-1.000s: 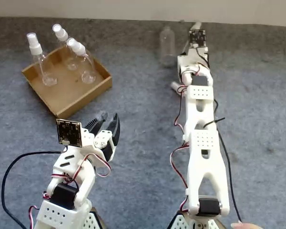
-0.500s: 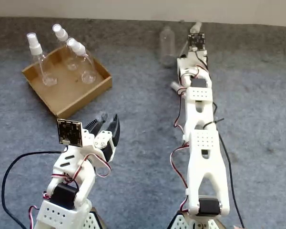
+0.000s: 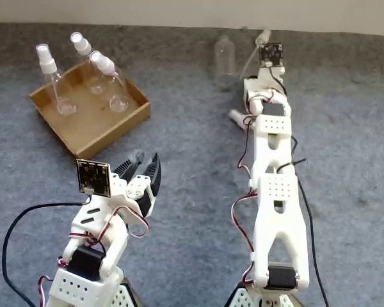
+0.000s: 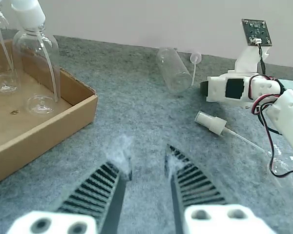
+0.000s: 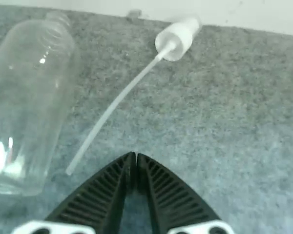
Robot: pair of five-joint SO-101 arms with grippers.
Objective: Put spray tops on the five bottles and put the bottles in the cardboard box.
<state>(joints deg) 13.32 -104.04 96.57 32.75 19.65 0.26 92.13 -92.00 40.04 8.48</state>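
Grey felt covers the surface (image 3: 192,192), with a pale wall behind it. At the far left the cardboard box (image 3: 115,135) holds 3 upright bottles (image 3: 112,89), each fitted with a spray top. 1 uncapped bottle (image 5: 24,97) lies on its side at the far edge, and a loose spray top (image 5: 178,31) is set just beside it, its dip tube running back toward the right claw (image 5: 134,165), which is pressed together with nothing in it, just short of the tube's end. A 2nd spray top (image 4: 211,122) lies beside the right arm. The left claw (image 4: 146,168) is spread and empty, near the box. The bottle is judged to be thin clear plastic: light, smooth, apt to roll and to dent if squeezed hard, so it is best taken across the middle of its body. The spray top is judged equally light, with a stiff head and a thin, bendy tube; the head or collar should be gripped, never the tube. The bottle's base is cut off in the right wrist view, and its neck is hard to make out. A clear rounded shape (image 4: 283,163), half hidden by the right arm, may be the 5th bottle, but that cannot be confirmed.
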